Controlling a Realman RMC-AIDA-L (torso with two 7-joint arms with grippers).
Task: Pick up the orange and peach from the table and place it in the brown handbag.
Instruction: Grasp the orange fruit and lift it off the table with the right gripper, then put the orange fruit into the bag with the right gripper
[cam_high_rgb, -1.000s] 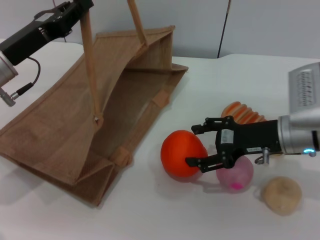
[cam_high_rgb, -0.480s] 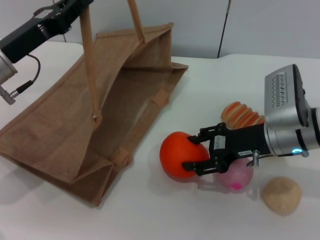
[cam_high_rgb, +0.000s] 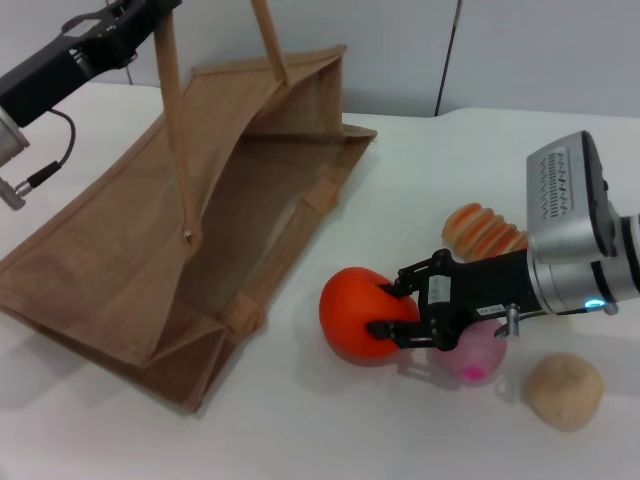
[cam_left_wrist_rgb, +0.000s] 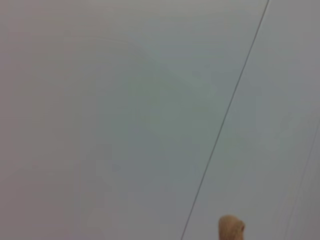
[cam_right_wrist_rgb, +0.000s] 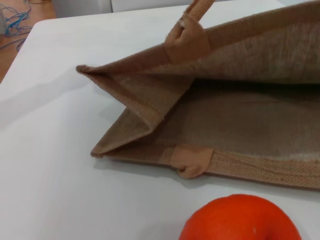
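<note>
The orange (cam_high_rgb: 355, 315) rests on the white table just in front of the brown handbag's (cam_high_rgb: 140, 260) open mouth. My right gripper (cam_high_rgb: 384, 309) reaches in from the right, its two black fingers pressed against the orange's near side, closing on it. Close below the gripper lies the pale pink peach (cam_high_rgb: 478, 357), partly hidden by it. The right wrist view shows the orange (cam_right_wrist_rgb: 245, 220) close up, with the handbag (cam_right_wrist_rgb: 250, 120) lying open beyond. At the top left, my left gripper (cam_high_rgb: 148, 12) holds one bag handle (cam_high_rgb: 176, 130) up taut; a bit of the handle (cam_left_wrist_rgb: 230, 229) appears in the left wrist view.
A rough beige ball (cam_high_rgb: 565, 390) lies at the right front. A ridged orange-tan item (cam_high_rgb: 483, 230) sits behind the right arm. The other end of the held bag handle (cam_high_rgb: 272, 45) rises at the back. A grey wall stands behind the table.
My right gripper moved down and its fingers drew in onto the orange. The left arm with the handle shifted slightly up.
</note>
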